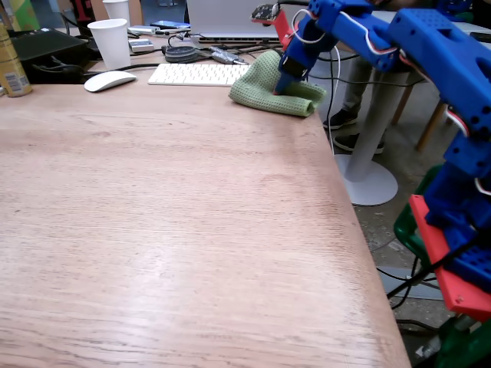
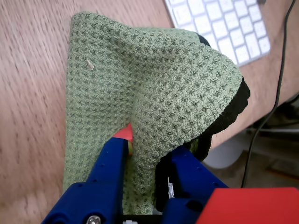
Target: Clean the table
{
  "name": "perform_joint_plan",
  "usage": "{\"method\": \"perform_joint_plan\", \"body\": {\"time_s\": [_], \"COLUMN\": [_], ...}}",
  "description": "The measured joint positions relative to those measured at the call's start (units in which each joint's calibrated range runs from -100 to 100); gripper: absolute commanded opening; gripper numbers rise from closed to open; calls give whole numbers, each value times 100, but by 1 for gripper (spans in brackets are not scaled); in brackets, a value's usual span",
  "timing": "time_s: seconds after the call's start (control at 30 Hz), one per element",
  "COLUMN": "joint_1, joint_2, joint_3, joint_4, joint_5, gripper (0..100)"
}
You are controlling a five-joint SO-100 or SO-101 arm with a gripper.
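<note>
A green knitted cloth (image 1: 270, 90) lies bunched at the far right of the light-brown wood-grain table (image 1: 169, 222), close to its right edge. The blue gripper (image 1: 285, 86) reaches down onto it from the right. In the wrist view the cloth (image 2: 154, 88) fills most of the picture, and the two blue fingers (image 2: 110, 161) pinch a raised fold of it between them, so the gripper (image 2: 147, 154) is shut on the cloth.
A white keyboard (image 1: 196, 73), a white mouse (image 1: 110, 80), a paper cup (image 1: 111, 42), a can (image 1: 11, 65) and cables sit along the table's far edge. A white pedestal table base (image 1: 368, 176) stands beyond the right edge. The arm's red-and-blue base (image 1: 453, 230) is at right.
</note>
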Motion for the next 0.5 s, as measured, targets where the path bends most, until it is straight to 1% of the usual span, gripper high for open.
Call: {"method": "perform_joint_plan", "body": {"time_s": [0.13, 0.2, 0.37, 0.43, 0.5], "joint_1": [66, -47, -1268, -1982, -2940], "joint_2": [-2023, -3130, -5638, -6450, -7047], "joint_3": [2552, 3616, 4941, 5302, 5428], "joint_4": [8, 83, 108, 108, 108], "joint_5": [-39, -190, -308, -391, -586], "gripper": [0, 0, 0, 0, 0]}}
